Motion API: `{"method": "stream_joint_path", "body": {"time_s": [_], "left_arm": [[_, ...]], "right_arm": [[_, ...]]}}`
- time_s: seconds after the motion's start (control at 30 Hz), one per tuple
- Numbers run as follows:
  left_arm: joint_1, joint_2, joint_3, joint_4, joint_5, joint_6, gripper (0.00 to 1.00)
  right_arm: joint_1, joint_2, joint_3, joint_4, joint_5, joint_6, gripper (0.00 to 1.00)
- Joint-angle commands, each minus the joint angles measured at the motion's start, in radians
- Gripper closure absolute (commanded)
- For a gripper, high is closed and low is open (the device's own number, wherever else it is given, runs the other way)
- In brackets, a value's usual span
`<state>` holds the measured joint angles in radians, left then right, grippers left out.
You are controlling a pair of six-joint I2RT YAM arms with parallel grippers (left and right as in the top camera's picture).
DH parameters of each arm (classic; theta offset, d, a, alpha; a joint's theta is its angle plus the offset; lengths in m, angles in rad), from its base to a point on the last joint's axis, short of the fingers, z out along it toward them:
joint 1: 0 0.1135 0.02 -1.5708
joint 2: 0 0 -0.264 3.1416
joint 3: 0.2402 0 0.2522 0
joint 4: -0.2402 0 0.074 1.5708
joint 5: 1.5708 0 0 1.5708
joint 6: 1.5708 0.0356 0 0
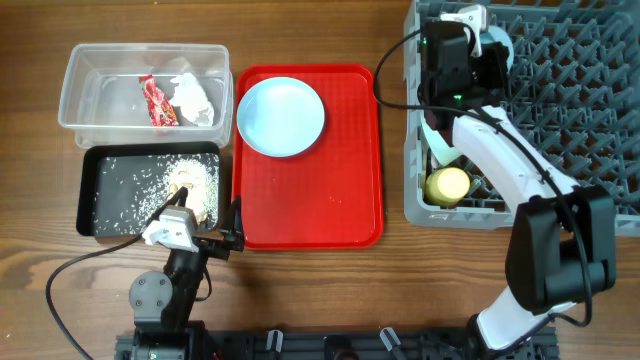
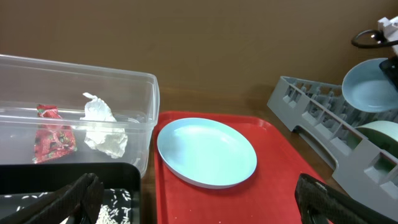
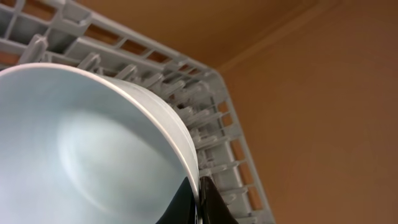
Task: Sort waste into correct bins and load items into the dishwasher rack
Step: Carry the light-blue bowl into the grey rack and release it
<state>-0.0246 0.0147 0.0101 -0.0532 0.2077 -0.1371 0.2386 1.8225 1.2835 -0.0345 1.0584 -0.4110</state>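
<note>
My right gripper [image 3: 199, 202] is shut on the rim of the pale blue bowl [image 3: 93, 143], holding it tilted over the far left corner of the grey dishwasher rack [image 1: 580, 100]. The yellow cup [image 1: 447, 185] lies in the rack, and a mint green bowl [image 2: 379, 134] stands there. The pale blue plate [image 1: 280, 115] lies on the red tray [image 1: 320, 200]. The red wrapper [image 1: 157, 100] and white tissue [image 1: 192, 97] are in the clear tub [image 1: 90, 90]. Food scraps [image 1: 190, 185] lie in the black tray [image 1: 110, 200]. My left gripper [image 1: 205, 225] is open and empty. Fork and spoon are out of view.
The tub and black tray sit one behind the other, left of the red tray. The rack stands at the right, a gap of bare wood between it and the red tray. My right arm reaches across the rack's left side.
</note>
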Motion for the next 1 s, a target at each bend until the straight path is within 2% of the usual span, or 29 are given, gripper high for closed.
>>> {"method": "stream_joint_path", "body": {"time_s": [0.0,0.3,0.4,0.47,0.5,0.63,0.97], "left_arm": [[-0.003,-0.005,-0.005,-0.004,0.005,-0.005,0.0],[-0.003,-0.005,-0.005,-0.004,0.005,-0.005,0.0],[-0.003,-0.005,-0.005,-0.004,0.005,-0.005,0.0],[-0.003,-0.005,-0.005,-0.004,0.005,-0.005,0.0],[-0.003,-0.005,-0.005,-0.004,0.005,-0.005,0.0],[-0.003,-0.005,-0.005,-0.004,0.005,-0.005,0.0],[-0.003,-0.005,-0.005,-0.004,0.005,-0.005,0.0]], "right_arm": [[-0.004,0.022,0.004,0.018,0.04,-0.06,0.96],[0.04,0.093,0.004,-0.063,0.04,-0.05,0.94],[0.088,0.088,0.004,-0.076,0.041,-0.033,0.82],[0.127,0.082,0.004,-0.084,0.041,-0.034,0.66],[0.14,0.082,0.004,-0.088,0.041,-0.034,0.64],[0.19,0.08,0.004,-0.127,0.042,-0.033,0.62],[0.333,-0.033,0.005,-0.14,0.007,-0.032,0.5]]}}
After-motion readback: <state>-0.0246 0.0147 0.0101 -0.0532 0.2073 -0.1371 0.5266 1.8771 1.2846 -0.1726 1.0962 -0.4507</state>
